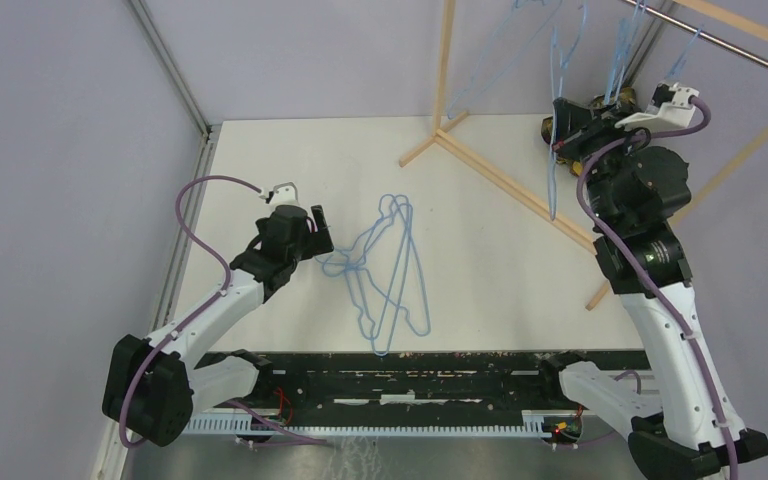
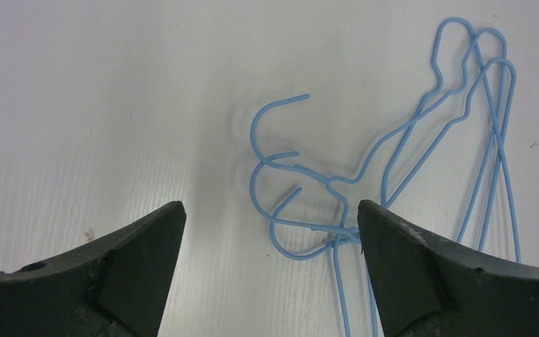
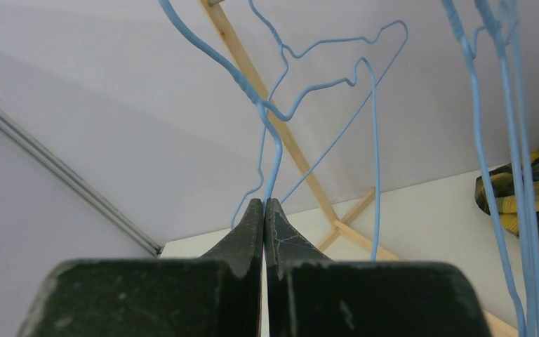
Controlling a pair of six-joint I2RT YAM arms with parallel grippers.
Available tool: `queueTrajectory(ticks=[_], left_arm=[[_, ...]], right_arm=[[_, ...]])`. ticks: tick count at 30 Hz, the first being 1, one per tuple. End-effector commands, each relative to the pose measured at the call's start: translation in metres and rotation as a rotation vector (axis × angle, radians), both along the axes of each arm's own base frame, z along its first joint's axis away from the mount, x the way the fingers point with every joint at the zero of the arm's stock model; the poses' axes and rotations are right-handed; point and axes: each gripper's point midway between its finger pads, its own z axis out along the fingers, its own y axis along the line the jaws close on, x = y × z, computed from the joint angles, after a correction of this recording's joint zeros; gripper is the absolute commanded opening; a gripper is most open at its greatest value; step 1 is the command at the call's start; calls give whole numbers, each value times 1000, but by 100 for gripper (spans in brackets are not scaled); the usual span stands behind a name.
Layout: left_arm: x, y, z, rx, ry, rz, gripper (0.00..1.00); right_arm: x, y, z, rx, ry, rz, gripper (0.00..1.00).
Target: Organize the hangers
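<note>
Right wrist view: right claw (image 3: 264,203) pinches a hanger (image 3: 274,154) by the rack (image 3: 304,168); hooking it likely needs a steady lift; left claw (image 2: 270,206) wide.

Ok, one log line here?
left tool: open by light-blue wire hangers on white table | right tool: shut on one hanger near wooden rack

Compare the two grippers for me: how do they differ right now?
The left gripper is open; the right gripper is shut. The left holds nothing, with the hooks of the table hangers just ahead of it; the right pinches one hanger by its wire. The left sits low over the table; the right is raised beside the rack. Both have dark two-finger jaws.
</note>
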Motion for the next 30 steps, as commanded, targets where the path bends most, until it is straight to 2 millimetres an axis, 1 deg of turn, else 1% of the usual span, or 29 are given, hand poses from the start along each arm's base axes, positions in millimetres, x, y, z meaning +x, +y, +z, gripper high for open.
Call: queueTrajectory(ticks=[1,3,5,8,11,14,16,18,22,30], left_arm=[[7,-6,7,-44,-44,3,99],[9,-7,6,-47,-43,1,99],[10,-8,5,-46,-39,-2,99],[10,-8,5,-44,-35,-3,99],[10,-8,5,-41,-36,-2,99],[10,-7,4,-40,-35,-1,99],[10,-8,4,-41,-34,-4,99],[10,-9,3,-39,-30,-6,99],[11,-9,2,-40,-28,-8,99],[12,-10,1,-36,-21,-11,99]], right_arm=[[-13,8,-13,3,40,64,1],[-14,9,-15,-10,41,69,1],[-11,7,-14,-19,38,55,1],[2,1,-12,-21,27,3,1],[20,-7,-12,-18,20,-66,1],[32,-10,-6,-7,1,-100,1],[37,-12,-2,10,-18,-121,1],[39,-17,2,33,-30,-149,1],[34,-25,10,64,-64,-187,1],[40,-21,30,64,-108,-172,1]])
